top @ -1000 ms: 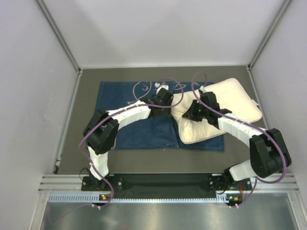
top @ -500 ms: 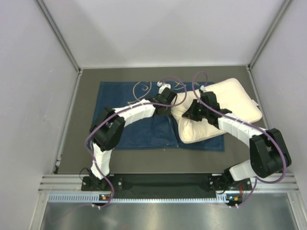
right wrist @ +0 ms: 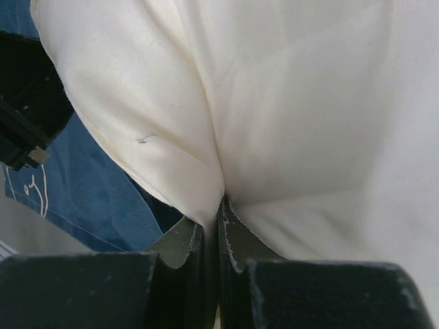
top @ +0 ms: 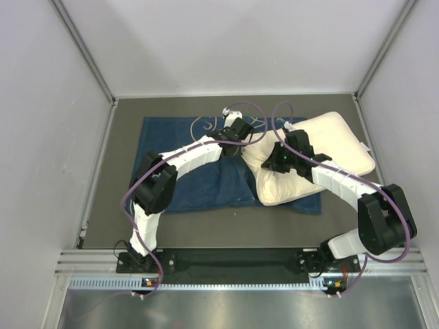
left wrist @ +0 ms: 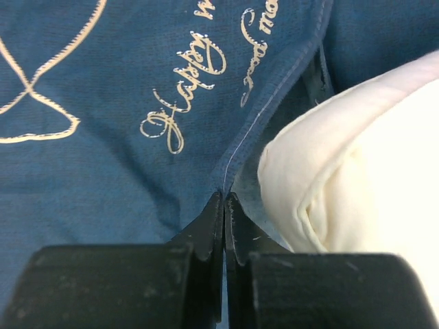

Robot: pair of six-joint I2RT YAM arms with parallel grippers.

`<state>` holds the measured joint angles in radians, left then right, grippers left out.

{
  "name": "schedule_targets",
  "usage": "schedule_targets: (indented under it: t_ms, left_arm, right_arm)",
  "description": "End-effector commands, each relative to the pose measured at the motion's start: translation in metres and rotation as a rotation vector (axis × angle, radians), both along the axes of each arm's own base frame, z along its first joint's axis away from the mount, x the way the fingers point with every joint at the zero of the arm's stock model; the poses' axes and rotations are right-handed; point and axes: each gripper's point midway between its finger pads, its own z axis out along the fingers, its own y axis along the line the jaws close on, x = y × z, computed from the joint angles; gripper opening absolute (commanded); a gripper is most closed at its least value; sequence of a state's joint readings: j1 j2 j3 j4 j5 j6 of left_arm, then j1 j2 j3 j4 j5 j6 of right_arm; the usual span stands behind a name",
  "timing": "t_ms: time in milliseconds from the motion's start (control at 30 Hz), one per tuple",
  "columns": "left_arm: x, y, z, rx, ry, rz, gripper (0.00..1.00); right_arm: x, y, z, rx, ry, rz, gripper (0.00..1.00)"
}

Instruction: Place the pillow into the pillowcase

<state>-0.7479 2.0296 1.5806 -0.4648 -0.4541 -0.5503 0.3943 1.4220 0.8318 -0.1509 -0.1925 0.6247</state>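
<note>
The dark blue pillowcase [top: 182, 144] lies flat on the table, white script and line drawings on it [left wrist: 123, 96]. The cream-white pillow [top: 322, 154] lies tilted over its right end, its left corner at the case's open edge [left wrist: 322, 171]. My left gripper [top: 236, 130] is shut on the stitched hem of the pillowcase [left wrist: 223, 199], right beside the pillow's corner. A fold of the pillow [right wrist: 274, 103] is pinched in my right gripper [top: 274, 161], which is shut on it [right wrist: 218, 205]. The bear print does not show.
A dark grey mat [top: 123, 226] lies under the fabric. White walls close in the left, right and far sides, with metal posts [top: 86, 48] at the corners. Purple cables [top: 240, 113] loop above both wrists. The left arm's black link [right wrist: 27, 96] stands close to the pillow.
My left gripper has shifted a little toward the far side and closed on the pillowcase's hem, pulling the blue fabric up. The right gripper keeps its hold.
</note>
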Motion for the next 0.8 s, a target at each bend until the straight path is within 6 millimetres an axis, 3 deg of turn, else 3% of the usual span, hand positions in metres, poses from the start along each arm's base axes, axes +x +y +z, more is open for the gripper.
schedule_targets:
  t_ms: [0, 167, 300, 433, 500, 567, 600, 633, 700, 767]
  left_arm:
    - [0.006, 0.002, 0.065, -0.061, -0.094, 0.009, 0.00]
    - [0.007, 0.006, 0.080, -0.054, -0.118, 0.015, 0.00]
    - [0.010, 0.005, 0.084, -0.035, -0.114, 0.010, 0.00]
    - [0.002, -0.003, 0.081, -0.066, -0.082, -0.029, 0.00]
    - [-0.004, -0.006, 0.079, -0.082, -0.066, -0.042, 0.00]
    - [-0.009, -0.009, 0.081, -0.097, -0.061, -0.049, 0.00]
    - [-0.015, -0.012, 0.078, -0.107, -0.043, -0.069, 0.00]
    - [-0.016, -0.013, 0.080, -0.123, -0.040, -0.072, 0.00]
    - [-0.022, -0.015, 0.076, -0.133, -0.019, -0.088, 0.00]
    - [-0.026, -0.015, 0.076, -0.141, -0.009, -0.091, 0.00]
  right_arm:
    - [0.010, 0.000, 0.014, -0.052, -0.053, 0.021, 0.00]
    - [0.005, 0.021, 0.011, -0.087, -0.052, 0.100, 0.00]
    - [-0.003, 0.016, 0.002, -0.152, -0.035, 0.117, 0.00]
    - [0.002, 0.014, -0.004, -0.177, -0.034, 0.104, 0.00]
    - [0.016, 0.023, 0.003, -0.164, -0.049, 0.115, 0.00]
    - [0.034, 0.038, 0.022, -0.127, -0.090, 0.135, 0.00]
    - [0.040, 0.044, 0.018, -0.126, -0.083, 0.159, 0.00]
    - [0.051, 0.056, 0.036, -0.091, -0.116, 0.184, 0.00]
    - [0.061, 0.069, 0.030, -0.079, -0.103, 0.226, 0.00]
    - [0.074, 0.081, 0.042, -0.051, -0.128, 0.246, 0.00]
